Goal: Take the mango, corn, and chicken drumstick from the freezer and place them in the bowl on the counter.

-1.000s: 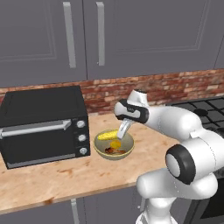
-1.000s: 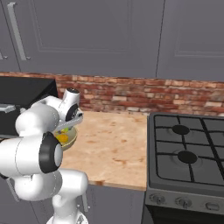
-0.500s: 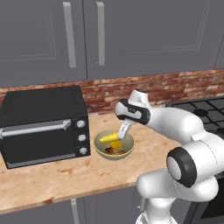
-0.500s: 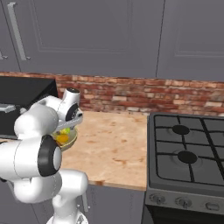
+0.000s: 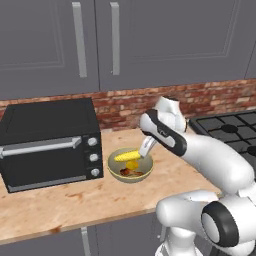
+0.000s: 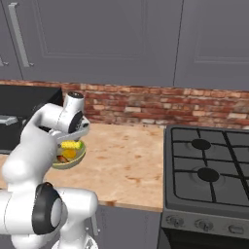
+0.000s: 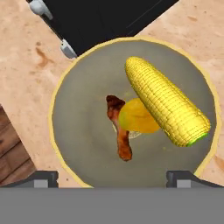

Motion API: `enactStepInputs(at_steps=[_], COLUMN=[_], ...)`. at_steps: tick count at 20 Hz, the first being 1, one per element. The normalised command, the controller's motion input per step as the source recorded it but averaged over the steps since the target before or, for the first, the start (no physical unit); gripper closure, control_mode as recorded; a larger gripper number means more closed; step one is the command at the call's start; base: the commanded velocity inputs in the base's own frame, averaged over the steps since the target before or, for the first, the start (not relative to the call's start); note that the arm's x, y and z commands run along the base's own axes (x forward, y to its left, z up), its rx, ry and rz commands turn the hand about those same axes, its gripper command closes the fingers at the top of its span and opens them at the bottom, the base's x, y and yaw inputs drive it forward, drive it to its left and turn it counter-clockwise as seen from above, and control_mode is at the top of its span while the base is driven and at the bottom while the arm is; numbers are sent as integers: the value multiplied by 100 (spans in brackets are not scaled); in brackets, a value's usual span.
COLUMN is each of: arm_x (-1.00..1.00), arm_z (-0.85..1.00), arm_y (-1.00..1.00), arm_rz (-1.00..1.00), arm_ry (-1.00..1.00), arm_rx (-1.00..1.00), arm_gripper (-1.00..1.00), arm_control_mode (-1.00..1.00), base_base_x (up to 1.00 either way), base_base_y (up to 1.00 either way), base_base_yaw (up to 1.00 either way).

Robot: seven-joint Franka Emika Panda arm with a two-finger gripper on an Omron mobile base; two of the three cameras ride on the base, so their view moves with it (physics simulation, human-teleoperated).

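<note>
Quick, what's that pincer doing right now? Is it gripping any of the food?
Pincer: open, holding nothing, above the bowl. The corn, mango and chicken drumstick all lie in the bowl.

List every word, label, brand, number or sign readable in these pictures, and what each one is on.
None: no readable text in any view.
The black toaster oven has plain knobs with no marks that can be made out.
The bowl, corn, stove and cupboards are unmarked.

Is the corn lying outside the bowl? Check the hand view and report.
No. The corn lies inside the bowl, resting across the mango beside the chicken drumstick.
</note>
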Motion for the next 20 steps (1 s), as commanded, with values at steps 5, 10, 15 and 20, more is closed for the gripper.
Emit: enactStepInputs(at_steps=[5, 10, 15, 20], arm_x=[-64, -70, -51, -58], arm_z=[46, 41, 30, 33], arm_y=[-35, -35, -13, -8], arm_rz=[-17, -23, -37, -39], arm_ry=[0, 0, 0, 0], arm_rx=[0, 0, -1, -5], arm_gripper=[-100, -100, -100, -100], arm_control_mode=[-100, -100, -100, -100], base_base_x=[0, 0, 0, 0], base_base_y=[0, 0, 0, 0], base_base_yaw=[0, 0, 0, 0])
